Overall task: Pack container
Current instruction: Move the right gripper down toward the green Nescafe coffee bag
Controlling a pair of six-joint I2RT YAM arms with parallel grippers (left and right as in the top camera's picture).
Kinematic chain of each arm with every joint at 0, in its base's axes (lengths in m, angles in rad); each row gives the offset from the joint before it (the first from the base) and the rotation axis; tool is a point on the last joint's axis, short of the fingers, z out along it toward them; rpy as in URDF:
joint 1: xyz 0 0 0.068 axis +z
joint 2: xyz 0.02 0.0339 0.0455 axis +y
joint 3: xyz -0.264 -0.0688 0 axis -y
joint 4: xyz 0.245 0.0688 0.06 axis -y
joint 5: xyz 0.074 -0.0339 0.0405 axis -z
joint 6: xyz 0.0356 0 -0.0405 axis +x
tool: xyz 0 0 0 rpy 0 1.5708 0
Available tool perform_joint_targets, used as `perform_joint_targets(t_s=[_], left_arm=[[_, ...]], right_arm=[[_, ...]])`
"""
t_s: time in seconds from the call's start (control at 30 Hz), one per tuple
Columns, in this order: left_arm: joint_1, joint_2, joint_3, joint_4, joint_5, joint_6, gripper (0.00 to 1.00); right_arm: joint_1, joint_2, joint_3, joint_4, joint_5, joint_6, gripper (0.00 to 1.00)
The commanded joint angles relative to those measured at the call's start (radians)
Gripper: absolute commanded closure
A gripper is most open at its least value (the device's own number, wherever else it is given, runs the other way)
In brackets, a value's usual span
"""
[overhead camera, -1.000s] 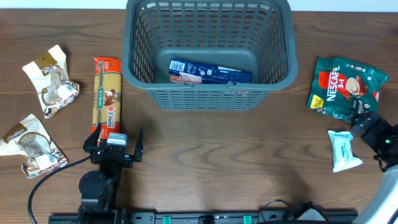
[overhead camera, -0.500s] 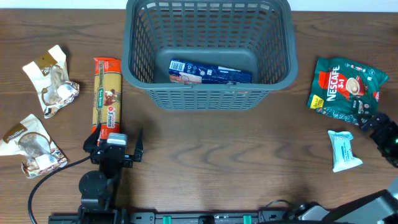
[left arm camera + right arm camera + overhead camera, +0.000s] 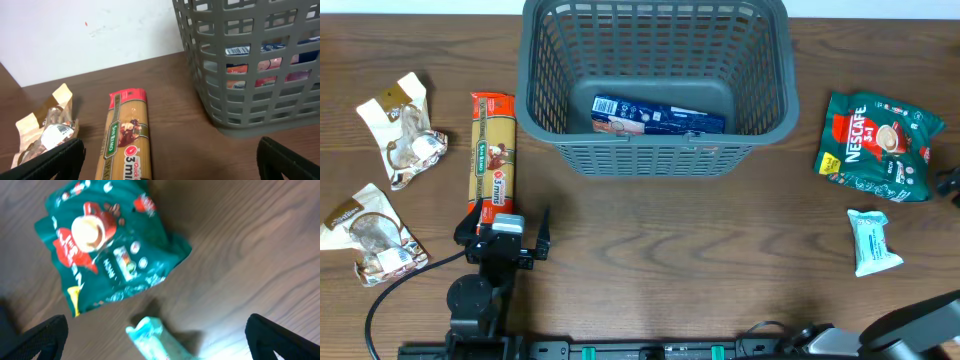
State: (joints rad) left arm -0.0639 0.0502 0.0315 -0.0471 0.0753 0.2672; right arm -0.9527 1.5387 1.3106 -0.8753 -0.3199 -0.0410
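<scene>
Both left pincer [image 3: 512, 220] and right pincer [image 3: 160, 337] gape; the container [image 3: 655, 150] runs lengthwise left-right.

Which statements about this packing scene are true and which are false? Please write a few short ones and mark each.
1. A blue box lies inside the grey basket. True.
2. The spaghetti packet lies right of the basket. False: the spaghetti packet lies left of it.
3. The green Nescafe bag lies on the table, outside the basket. True.
4. The right end effector holds the white tissue pack. False: the right end effector is open and empty; the tissue pack lies free on the table.
5. Two crumpled snack packets lie left of the spaghetti packet. True.
</scene>
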Motion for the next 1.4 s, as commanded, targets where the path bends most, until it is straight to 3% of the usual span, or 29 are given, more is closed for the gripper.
perform_joint_targets(t_s=[0.0,0.5,0.7,1.13,1.37], left_arm=[[-0.005,-0.007,-0.027,-0.015,0.011,0.012,0.01],[-0.005,-0.007,-0.027,-0.015,0.011,0.012,0.01],[-0.005,-0.007,-0.027,-0.015,0.011,0.012,0.01],[-0.005,-0.007,-0.027,-0.015,0.011,0.012,0.01],[-0.005,-0.007,-0.027,-0.015,0.011,0.012,0.01]], right_arm=[[0.025,0.059,0.03,-0.004,0.048,-0.031,0.01],[0.14,0.265,0.105,0.011,0.058,-0.196,0.01],[0.158,0.348,0.148,0.017,0.053,-0.196,0.01],[0.029,0.372,0.148,0.074,-0.083,-0.178,0.01],[-0.039,0.379,0.148,0.105,-0.301,-0.258,0.01]])
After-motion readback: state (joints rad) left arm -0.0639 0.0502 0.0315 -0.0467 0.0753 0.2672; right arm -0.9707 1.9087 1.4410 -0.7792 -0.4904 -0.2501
